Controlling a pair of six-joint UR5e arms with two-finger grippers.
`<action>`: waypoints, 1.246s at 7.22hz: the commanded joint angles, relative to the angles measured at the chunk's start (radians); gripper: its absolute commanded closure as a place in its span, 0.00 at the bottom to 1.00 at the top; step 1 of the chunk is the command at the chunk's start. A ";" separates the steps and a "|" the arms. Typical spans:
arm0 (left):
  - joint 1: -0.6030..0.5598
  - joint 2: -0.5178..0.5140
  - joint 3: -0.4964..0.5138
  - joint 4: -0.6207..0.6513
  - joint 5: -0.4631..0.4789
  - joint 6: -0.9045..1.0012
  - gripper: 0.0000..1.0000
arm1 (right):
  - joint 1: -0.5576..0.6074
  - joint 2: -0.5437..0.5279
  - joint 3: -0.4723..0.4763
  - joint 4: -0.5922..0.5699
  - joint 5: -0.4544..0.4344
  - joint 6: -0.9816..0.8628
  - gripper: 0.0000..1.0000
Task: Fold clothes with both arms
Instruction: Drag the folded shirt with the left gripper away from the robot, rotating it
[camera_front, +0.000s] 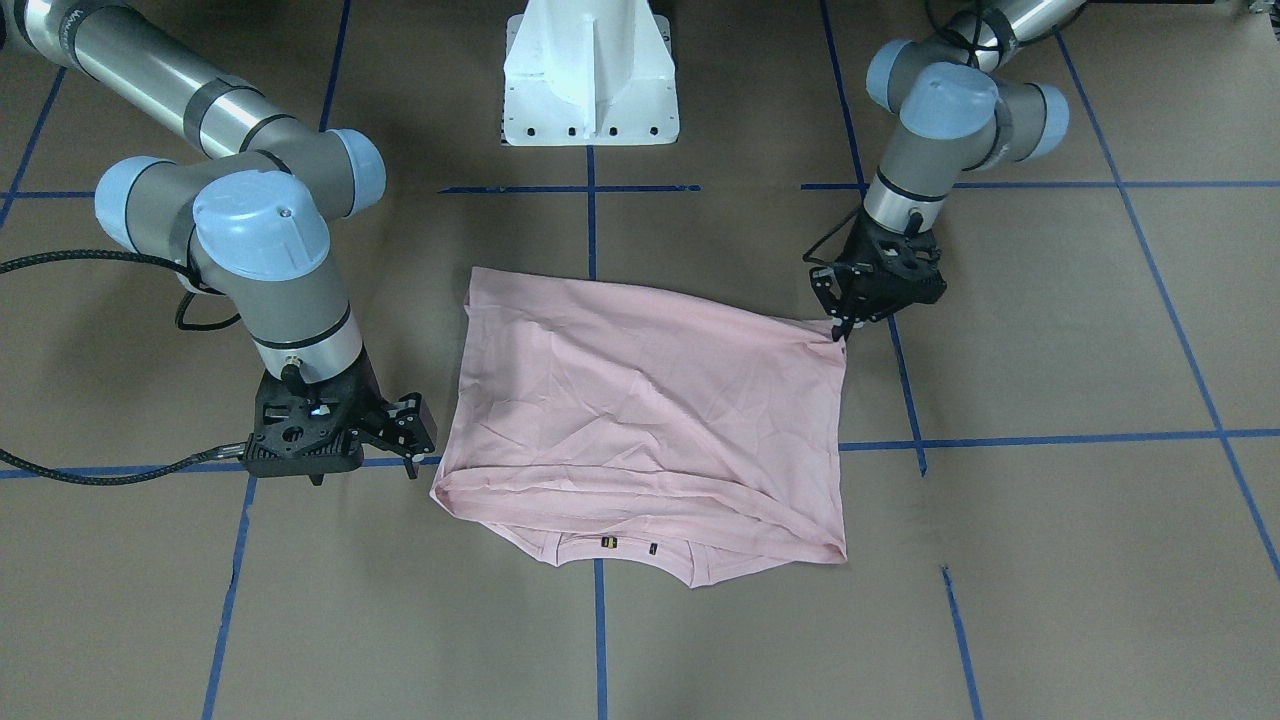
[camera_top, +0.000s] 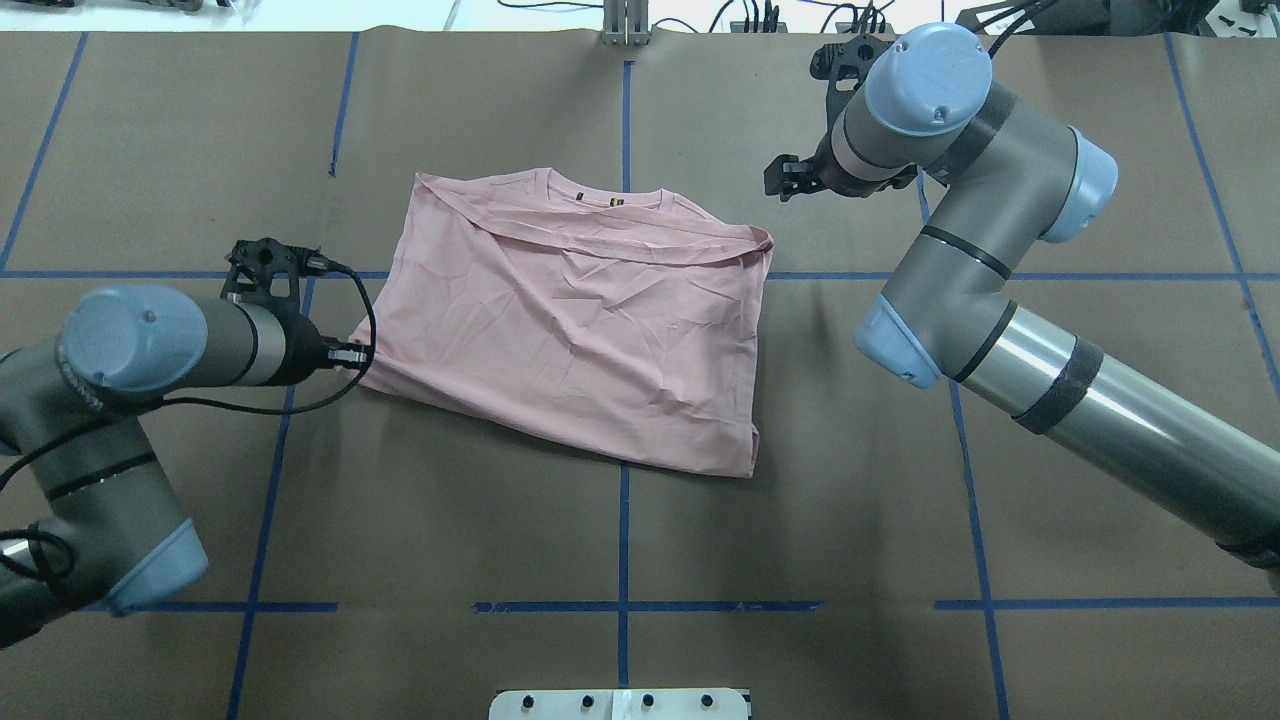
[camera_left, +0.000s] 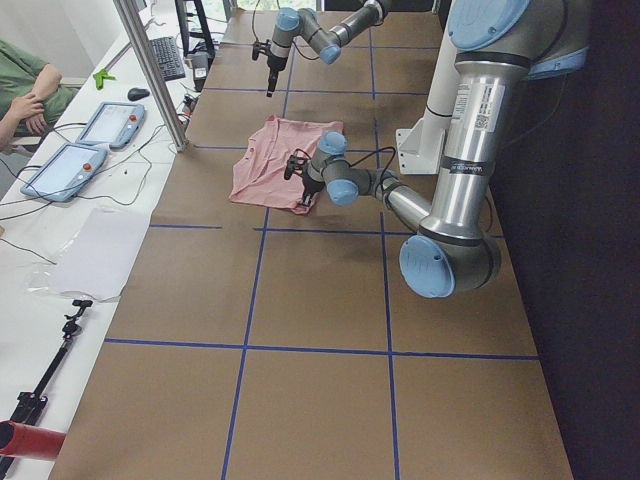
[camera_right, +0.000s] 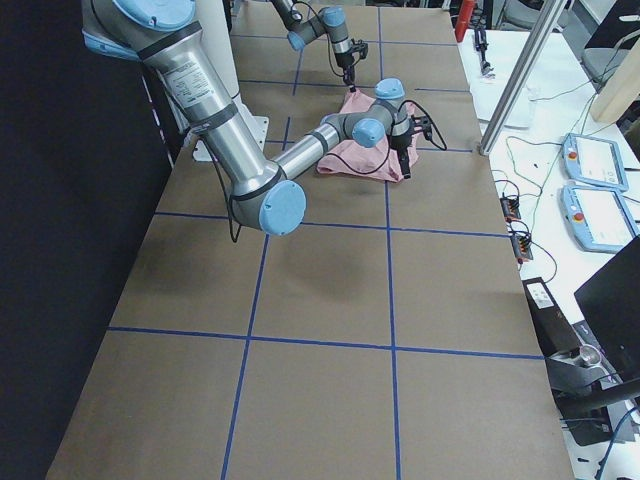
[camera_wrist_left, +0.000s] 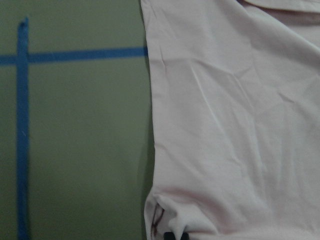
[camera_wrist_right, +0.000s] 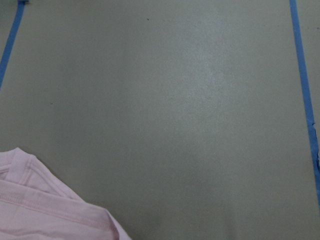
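The pale pink T-shirt (camera_front: 640, 400) lies folded on the brown table, plain back up, with its collar and small tags at the edge far from the robot. The Snoopy print is hidden. It also shows in the overhead view (camera_top: 580, 320). My left gripper (camera_front: 843, 328) is shut on the shirt's near corner, low at the table. In the left wrist view the fingertips (camera_wrist_left: 170, 235) pinch bunched cloth. My right gripper (camera_front: 412, 445) is open and empty. It hangs just beside the shirt's far corner on the other side (camera_top: 785, 180), apart from the cloth (camera_wrist_right: 45, 210).
The white pedestal base (camera_front: 590, 90) stands at the robot's edge of the table. Blue tape lines (camera_front: 1030, 438) cross the brown surface. A side table with tablets (camera_left: 60, 170) and a seated person (camera_left: 20, 90) lies beyond the far edge.
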 joint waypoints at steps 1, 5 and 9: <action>-0.146 -0.204 0.287 -0.010 0.001 0.115 1.00 | 0.000 0.001 -0.004 -0.001 -0.001 0.002 0.00; -0.273 -0.455 0.751 -0.195 0.099 0.280 1.00 | 0.000 0.004 -0.006 -0.001 -0.002 0.014 0.00; -0.306 -0.400 0.708 -0.274 0.011 0.394 0.00 | -0.032 0.085 -0.054 0.016 -0.007 0.194 0.21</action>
